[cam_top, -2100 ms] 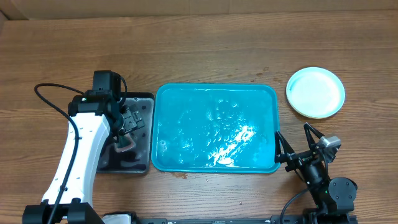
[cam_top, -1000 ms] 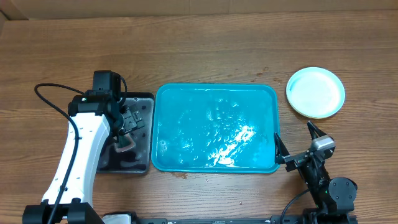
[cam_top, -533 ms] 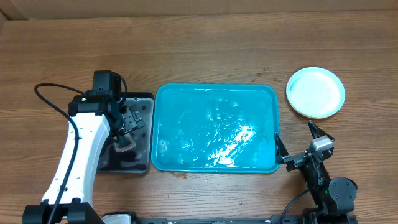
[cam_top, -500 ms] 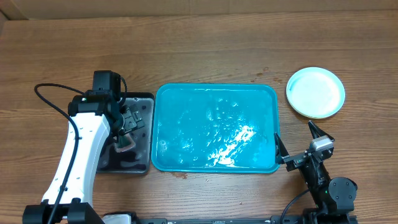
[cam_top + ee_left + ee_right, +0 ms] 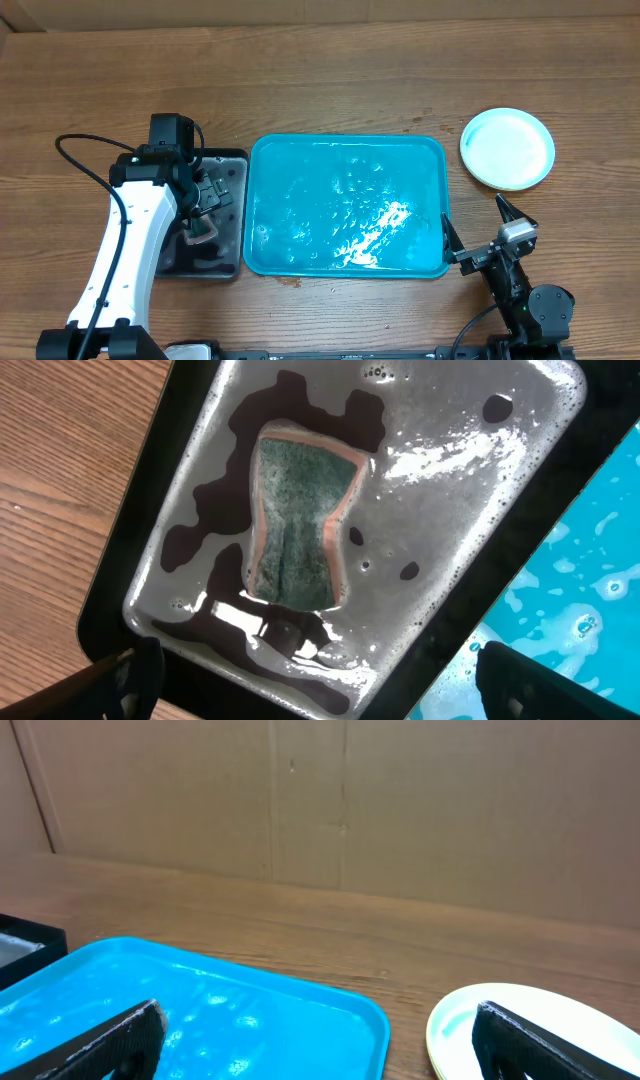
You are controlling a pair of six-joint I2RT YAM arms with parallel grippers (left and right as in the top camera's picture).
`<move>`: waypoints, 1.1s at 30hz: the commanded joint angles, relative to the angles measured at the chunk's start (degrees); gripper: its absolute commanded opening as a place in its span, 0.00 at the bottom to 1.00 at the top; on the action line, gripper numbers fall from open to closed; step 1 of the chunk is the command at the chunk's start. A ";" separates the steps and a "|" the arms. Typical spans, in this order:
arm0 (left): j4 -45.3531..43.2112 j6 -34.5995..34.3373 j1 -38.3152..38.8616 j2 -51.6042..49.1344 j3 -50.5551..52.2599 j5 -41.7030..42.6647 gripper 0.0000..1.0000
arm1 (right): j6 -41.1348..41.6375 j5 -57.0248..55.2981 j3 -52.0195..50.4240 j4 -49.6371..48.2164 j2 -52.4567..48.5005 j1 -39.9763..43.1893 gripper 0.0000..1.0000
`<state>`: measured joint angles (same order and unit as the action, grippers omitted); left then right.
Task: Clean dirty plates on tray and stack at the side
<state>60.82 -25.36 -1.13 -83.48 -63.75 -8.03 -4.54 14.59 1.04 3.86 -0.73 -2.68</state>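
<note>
1. The turquoise tray (image 5: 345, 205) lies in the middle of the wooden table (image 5: 320, 70), its surface wet and glossy under the lights.
2. The plates (image 5: 507, 148) sit in a stack on the bare table beyond the tray's far right corner, near it but not touching. The top one has a light blue rim and a whitish centre. The right wrist view catches a pale yellow-green rim (image 5: 450, 1020) at the stack's edge.
3. A smaller black tray (image 5: 232, 165) sits just beside the turquoise tray's left side, filled with foamy water.
4. A green-faced sponge (image 5: 295, 525) with a pinkish edge lies flat in that water, pinched in at its waist.
5. The left gripper (image 5: 320, 675) hangs over the black tray with its jaws spread wide. The sponge lies loose ahead of them, gripped by neither finger.
6. The right gripper (image 5: 472, 215) sits raised at the turquoise tray's near right corner, jaws wide apart and holding nothing. Its left finger stands just beside the tray's rim, and the plates lie ahead of it to the right.
7. A cardboard wall (image 5: 400, 800) closes off the far side of the table.
</note>
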 commanded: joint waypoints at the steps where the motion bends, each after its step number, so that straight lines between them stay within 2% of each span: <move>1: 0.02 -0.37 0.39 0.66 -0.09 -2.25 1.00 | -0.22 -0.55 -0.59 -0.31 0.57 -0.20 1.00; 9: 0.04 -0.31 0.50 2.91 -0.09 -2.36 1.00 | -0.22 -0.55 -0.59 -0.31 0.57 -0.20 1.00; 16: -3.41 0.83 0.59 13.66 -0.09 -3.89 0.99 | -0.22 -0.55 -0.59 -0.31 0.57 -0.20 1.00; 23: -9.40 16.04 0.59 25.90 -0.09 3.82 1.00 | -0.22 -0.55 -0.59 -0.31 0.57 -0.20 0.99; 30: -13.79 34.56 0.61 38.23 0.24 18.47 1.00 | -0.22 -0.55 -0.59 -0.31 0.57 -0.20 1.00; 33: -17.29 37.22 0.61 42.49 1.92 20.98 1.00 | -0.22 -0.55 -0.59 -0.31 0.57 -0.20 1.00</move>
<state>45.87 2.44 -1.10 -45.69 -63.22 5.45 -4.54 14.59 1.04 3.90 -0.73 -2.68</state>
